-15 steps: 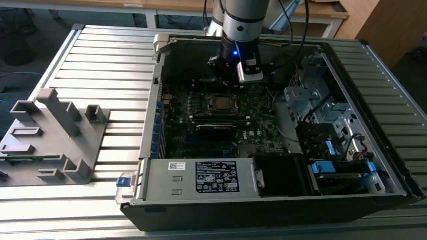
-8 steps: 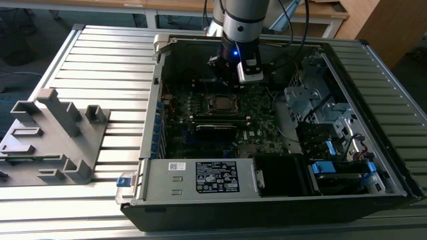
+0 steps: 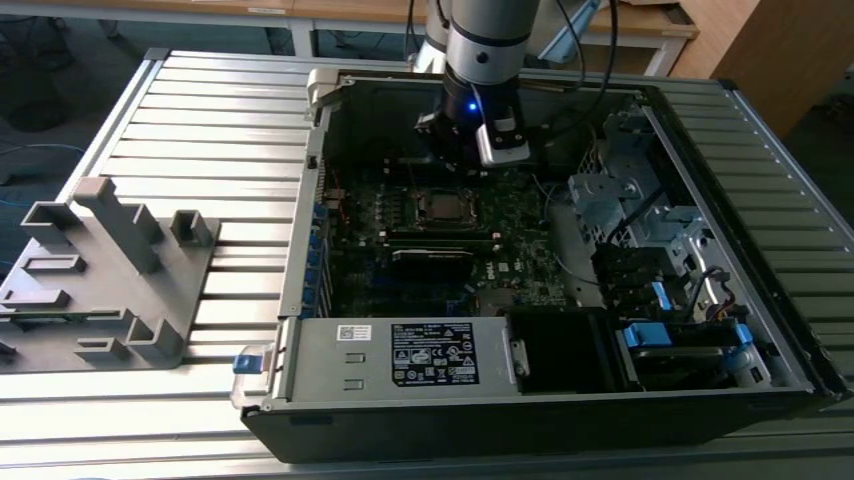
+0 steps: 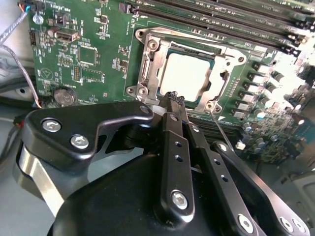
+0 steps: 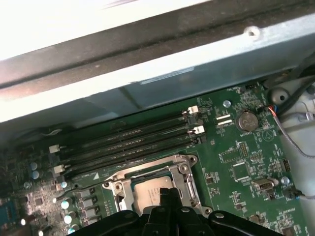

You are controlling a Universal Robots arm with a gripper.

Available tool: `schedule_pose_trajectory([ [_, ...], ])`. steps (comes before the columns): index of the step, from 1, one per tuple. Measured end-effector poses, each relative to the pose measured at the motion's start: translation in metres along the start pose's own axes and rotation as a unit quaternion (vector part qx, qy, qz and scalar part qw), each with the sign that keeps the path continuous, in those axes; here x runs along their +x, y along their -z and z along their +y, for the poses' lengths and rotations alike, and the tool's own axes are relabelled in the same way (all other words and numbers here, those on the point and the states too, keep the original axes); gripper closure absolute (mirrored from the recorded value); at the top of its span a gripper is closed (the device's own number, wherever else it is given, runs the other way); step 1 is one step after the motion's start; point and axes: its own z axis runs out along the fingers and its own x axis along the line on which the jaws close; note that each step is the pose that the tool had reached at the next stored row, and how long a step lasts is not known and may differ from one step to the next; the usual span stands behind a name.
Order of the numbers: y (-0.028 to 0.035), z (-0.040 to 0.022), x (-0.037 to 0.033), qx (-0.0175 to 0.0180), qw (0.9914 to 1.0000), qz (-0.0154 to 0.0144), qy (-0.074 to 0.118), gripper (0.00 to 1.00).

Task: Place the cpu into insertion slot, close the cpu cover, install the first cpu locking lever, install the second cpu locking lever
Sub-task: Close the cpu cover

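Here's the arm, reaching down into the open computer case (image 3: 300, 300) in the exterior view, right above the green motherboard (image 4: 88, 54). In the second wrist view the gripper (image 4: 173, 98) has its 2 fingers pressed together at the tips, with nothing pinched between them. The tips sit just beside the near edge of the insertion slot (image 4: 139, 69); I can't tell whether they touch. And the cpu (image 4: 189, 76) is in the slot, lying flat with its grey top showing through the window of the cpu cover (image 4: 219, 81), which lies down over it. In the first wrist view the memory slots (image 5: 128, 140) run just beyond the socket, and the coin battery (image 5: 247, 119) is off to one side.
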Motion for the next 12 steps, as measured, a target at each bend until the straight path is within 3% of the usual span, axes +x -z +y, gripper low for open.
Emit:
schedule_pose_trajectory([
  [3, -0.0005, 0.0, 0.0, 0.0003, 0.99965, 0.0019, 0.026, 0.89],
  [7, -0.0015, -0.0001, 0.0, 0.0011, 0.99817, 0.0043, 0.06, 0.89],
  [12, -0.0042, -0.0003, 0.0001, 0.0046, 0.99659, 0.0055, 0.082, 0.89],
])
